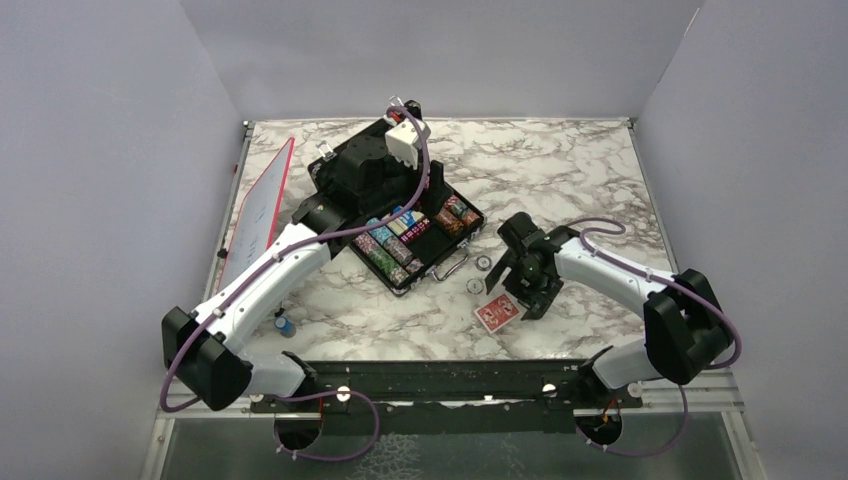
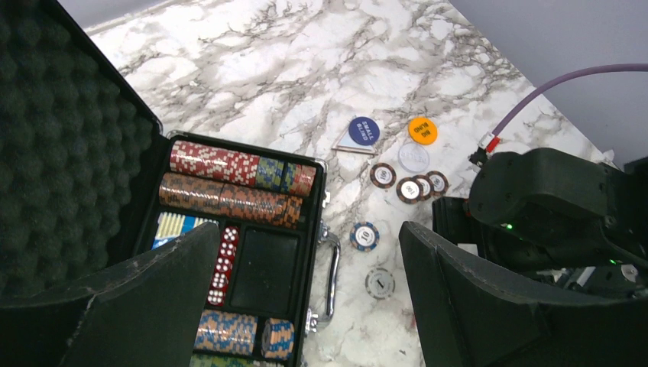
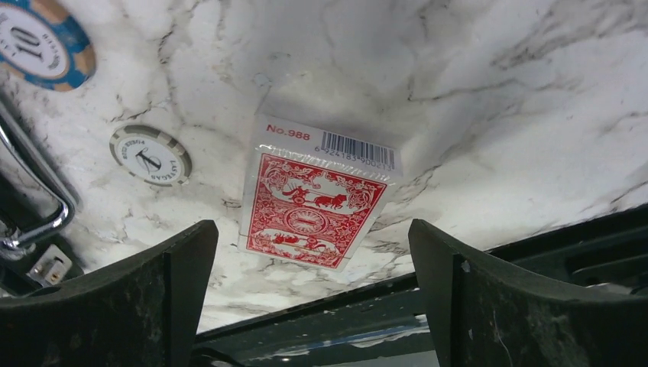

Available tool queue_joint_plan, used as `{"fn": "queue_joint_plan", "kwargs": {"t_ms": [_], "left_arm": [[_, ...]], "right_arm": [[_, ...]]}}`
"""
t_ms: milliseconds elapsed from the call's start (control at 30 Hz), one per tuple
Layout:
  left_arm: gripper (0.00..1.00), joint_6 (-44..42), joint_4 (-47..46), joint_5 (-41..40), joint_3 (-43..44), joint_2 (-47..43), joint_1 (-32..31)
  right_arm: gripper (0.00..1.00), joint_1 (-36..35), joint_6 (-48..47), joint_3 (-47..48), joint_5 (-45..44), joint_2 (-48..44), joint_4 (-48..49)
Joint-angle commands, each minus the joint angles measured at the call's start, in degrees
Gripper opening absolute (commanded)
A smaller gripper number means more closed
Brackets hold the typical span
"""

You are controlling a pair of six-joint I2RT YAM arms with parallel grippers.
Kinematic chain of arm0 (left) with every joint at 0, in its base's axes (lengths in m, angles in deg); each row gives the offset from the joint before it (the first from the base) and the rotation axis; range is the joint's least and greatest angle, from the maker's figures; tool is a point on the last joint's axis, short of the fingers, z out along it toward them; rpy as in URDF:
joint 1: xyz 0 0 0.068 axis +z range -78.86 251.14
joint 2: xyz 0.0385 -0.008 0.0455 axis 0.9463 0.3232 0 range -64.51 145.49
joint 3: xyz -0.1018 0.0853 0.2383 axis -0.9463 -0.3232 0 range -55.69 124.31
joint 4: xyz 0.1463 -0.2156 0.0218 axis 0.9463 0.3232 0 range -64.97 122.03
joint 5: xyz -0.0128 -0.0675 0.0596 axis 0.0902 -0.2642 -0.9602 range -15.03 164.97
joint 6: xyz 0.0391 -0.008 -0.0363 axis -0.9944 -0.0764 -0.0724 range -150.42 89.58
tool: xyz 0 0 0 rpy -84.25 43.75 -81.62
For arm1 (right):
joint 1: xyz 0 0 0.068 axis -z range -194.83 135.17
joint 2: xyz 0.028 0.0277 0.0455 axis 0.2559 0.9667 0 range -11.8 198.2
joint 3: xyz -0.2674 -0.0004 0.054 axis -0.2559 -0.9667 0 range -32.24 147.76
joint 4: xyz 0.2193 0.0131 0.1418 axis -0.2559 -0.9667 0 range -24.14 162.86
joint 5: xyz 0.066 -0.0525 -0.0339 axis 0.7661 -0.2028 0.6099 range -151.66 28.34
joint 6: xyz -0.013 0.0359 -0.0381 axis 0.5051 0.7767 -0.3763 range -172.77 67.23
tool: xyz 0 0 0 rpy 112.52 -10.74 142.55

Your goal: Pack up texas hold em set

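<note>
Found, nearest the right wrist lens, the right gripper [image 3: 309,245] with its fingers [image 3: 130,306] spread wide and nothing between them, hanging just over the red-backed card deck [image 3: 313,202]. Saw the deck flat on the marble table [image 3: 497,92], barcode end away from the fingers, clear of both. Noted a grey chip [image 3: 150,155] just beside the deck and, farther off, a blue chip [image 3: 42,42] marked 10, cut by the frame corner. Caught the metal handle [image 3: 38,206] at that view's left edge.

Found the left gripper [image 2: 309,237] likewise wide apart and holding nothing, poised above the open briefcase [image 2: 46,153] close to its raised foam-lined lid. Saw rows of poker chips [image 2: 229,164] on edge in the tray, with a column of red dice [image 2: 224,264] below them. Noted, loose on the marble beyond the handle side, three brown chips [image 2: 410,186] close together, a white disc [image 2: 413,157] just past them, then a blue disc [image 2: 364,131] and an orange disc [image 2: 422,129] side by side but apart.

Placed, from overhead, the briefcase left of centre with its lid toward the back, and the deck near the front edge, well apart from it. Marked a red-edged white board [image 1: 262,205] beside the briefcase at the table's left edge, and a small blue-tipped tool [image 1: 284,324] near the left arm.
</note>
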Motion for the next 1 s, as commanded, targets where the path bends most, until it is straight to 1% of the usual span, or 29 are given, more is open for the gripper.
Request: {"fn": "queue_joint_plan", "kwargs": {"t_ms": [0, 267, 333, 400, 433, 600, 633, 667, 733, 833, 967], "left_arm": [[0.91, 0.79, -1.36, 0.33, -3.58, -5.0, -0.07], [0.91, 0.3, 0.16, 1.33, -6.6, -9.8, -0.07], [0.91, -0.22, 0.65, 1.24, -6.74, -10.44, -0.07], [0.91, -0.79, 0.87, 1.16, -6.75, -10.92, -0.07], [0.91, -1.06, 1.05, 1.09, -6.79, -11.13, -0.07], [0.91, -1.8, 1.17, -0.74, -6.54, -11.39, -0.07], [0.91, -1.66, 1.25, -1.44, -6.19, -11.15, -0.07], [0.91, -1.36, 1.42, -2.57, -5.7, -11.0, -0.07], [0.91, -0.73, 1.76, -4.52, -4.64, -10.53, -0.07], [0.91, 0.68, 2.76, -8.02, -2.15, -9.62, -0.07], [0.91, 2.7, 5.29, -13.38, 3.27, -8.25, -0.06]], "right_arm": [[0.98, -0.82, 15.87, -0.24, -1.72, 2.37, -3.33], [0.98, -0.79, 22.66, -1.07, -3.36, 6.28, -1.71], [0.96, -0.78, 23.67, -1.14, -4.66, 7.2, -1.45], [0.89, -0.77, 23.85, -1.35, -5.95, 7.87, -0.86], [0.83, -0.77, 23.63, -1.57, -6.49, 7.98, -0.38], [0.48, -0.78, 20.15, -2.48, -9.24, 6.72, 2.85], [0.43, -0.78, 18.67, -1.59, -9.86, 6.31, 2.78], [0.4, -0.74, 17.44, 0.57, -10.64, 5.95, 1.92], [0.38, -0.77, 15.33, 5.13, -12.36, 5.46, -0.78], [0.4, -0.91, 11.81, 13.13, -14.19, 5.35, -4.37], [0.4, -1.99, 7.59, 21.8, -14.4, 7.09, -3.99]]}}
